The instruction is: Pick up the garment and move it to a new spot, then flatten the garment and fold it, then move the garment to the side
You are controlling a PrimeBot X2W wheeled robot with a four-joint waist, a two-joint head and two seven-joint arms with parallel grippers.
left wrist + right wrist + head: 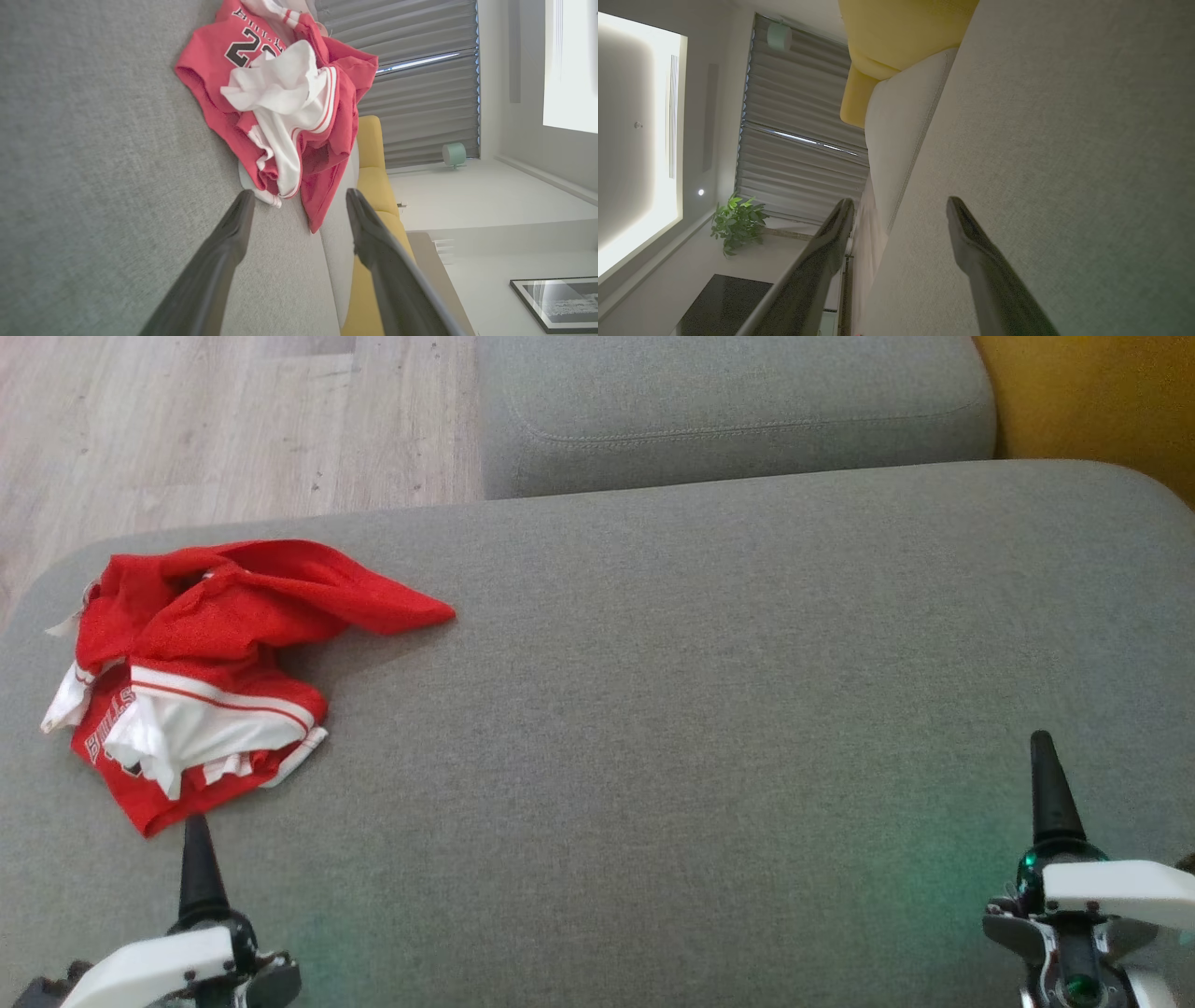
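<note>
A crumpled red and white garment [201,667] lies on the left part of the grey cushion [709,709]. In the left wrist view the garment [280,98] shows a dark number and white folds. My left gripper [194,831] sits just below the garment's near edge. Its fingers stand open and empty in the left wrist view, where the left gripper [299,200] points at the garment's lower hem. My right gripper [1044,747] is far off at the lower right over bare cushion. In its own view the right gripper [901,205] is open with nothing between the fingers.
A second grey cushion [728,411] lies behind the first one. Wooden floor [205,420] runs along the far left. A yellow seat [1102,392] stands at the far right. The cushion's left edge is close to the garment.
</note>
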